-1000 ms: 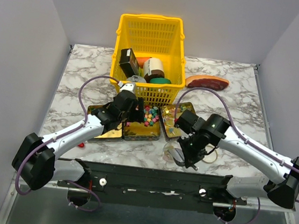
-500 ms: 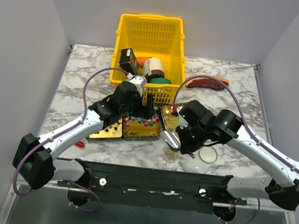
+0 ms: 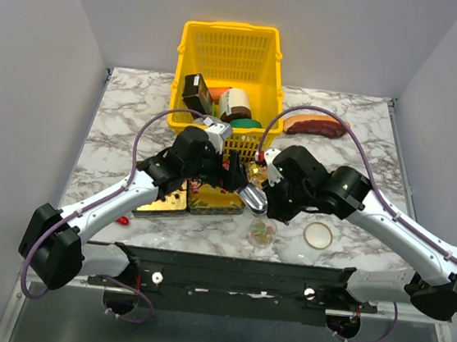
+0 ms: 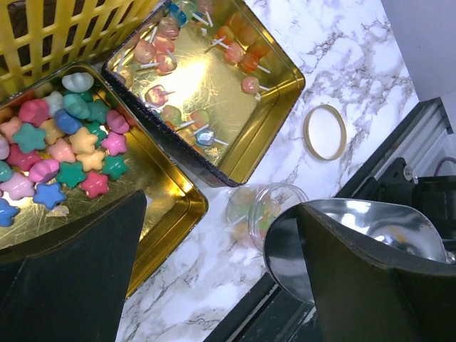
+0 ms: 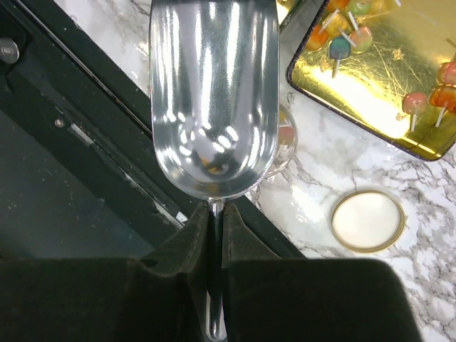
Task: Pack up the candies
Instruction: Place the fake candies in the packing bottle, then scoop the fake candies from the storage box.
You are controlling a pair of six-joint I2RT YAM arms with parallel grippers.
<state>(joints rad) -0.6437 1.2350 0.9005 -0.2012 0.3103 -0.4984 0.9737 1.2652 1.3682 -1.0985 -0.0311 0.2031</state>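
The candies lie in gold tins: star-shaped sweets (image 4: 63,146) in the middle tin (image 3: 212,202), lollipops (image 4: 187,64) in the right tin (image 3: 260,173). More candies sit in a clear jar (image 3: 262,233) standing open on the marble. My left gripper (image 3: 230,171) hangs open over the tins, with nothing between its fingers (image 4: 78,274). My right gripper (image 5: 214,228) is shut on the handle of a metal scoop (image 5: 212,92). The scoop (image 3: 252,197) hovers just up and left of the jar (image 5: 286,135), and its bowl looks empty.
The jar's lid (image 3: 318,234) lies right of the jar. A yellow basket (image 3: 231,52) with groceries stands behind the tins. A third gold tin (image 3: 161,200) sits at the left, a reddish slab (image 3: 316,126) at the back right, and a small red piece (image 3: 124,220) at the front left.
My right gripper has carried the scoop up and to the left, away from the jar and toward the tins. The left gripper has shifted right over the tins and opened wider.
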